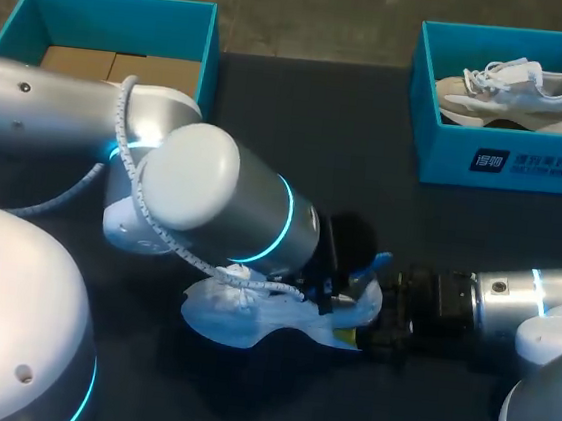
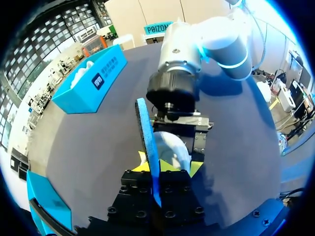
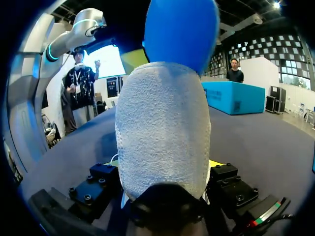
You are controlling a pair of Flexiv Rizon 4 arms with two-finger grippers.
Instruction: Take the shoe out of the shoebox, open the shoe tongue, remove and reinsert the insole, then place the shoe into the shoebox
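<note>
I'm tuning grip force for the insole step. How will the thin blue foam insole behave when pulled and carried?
The thin blue foam insole probably bends easily yet springs back: it bows along its length without creasing. Edge-on it looks thin, so likely light. It sticks up past the heel of the white textured shoe in the right tool, so it may wobble.

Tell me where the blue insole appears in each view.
Head view: the insole sticks up at the white shoe's end nearer the right arm.
Left wrist view: edge-on, against the shoe.
Right wrist view: rising beyond the shoe.
Shared landmark: the white shoe.
</note>
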